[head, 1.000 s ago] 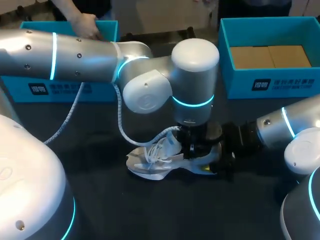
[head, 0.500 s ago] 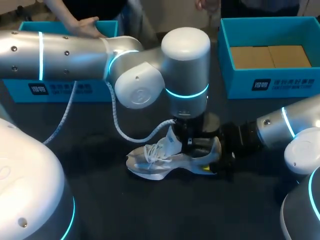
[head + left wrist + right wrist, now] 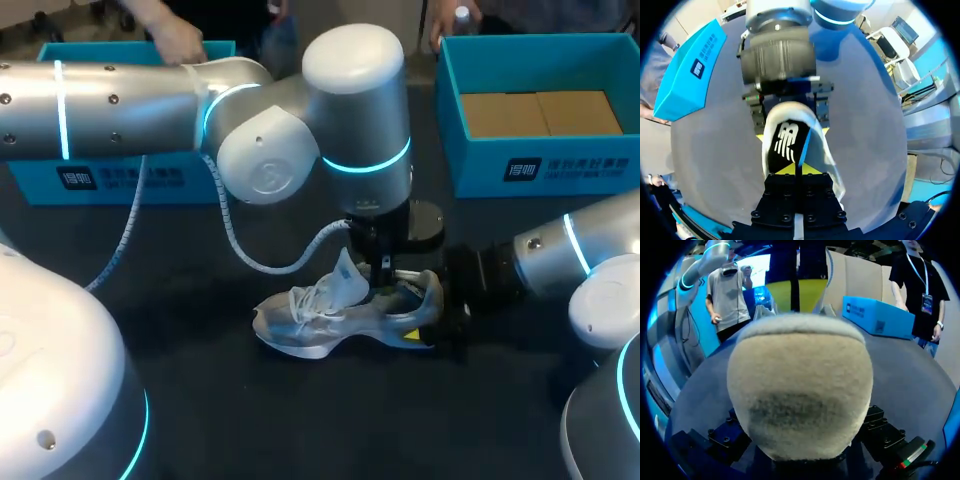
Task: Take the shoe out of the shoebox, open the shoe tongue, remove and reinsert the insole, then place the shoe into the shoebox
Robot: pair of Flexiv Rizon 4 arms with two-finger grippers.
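1. The sneaker stands on its sole on the dark table, lower centre of the head view.
2. Right gripper: fingers clamp the padded heel from both sides.
3. Left gripper: fingers nearly together, pinching a thin edge, judged to be the insole.
4. Handling: the shoe looks light, with a soft upper. The insole is floppy and likely to fold. Grip it at its heel end and steady the shoe by the stiffer heel.

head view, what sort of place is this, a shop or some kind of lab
Probably a robotics lab or demo bench, not a shop: the left arm and right arm meet at one shoe on a dark table, with teal shoeboxes behind.
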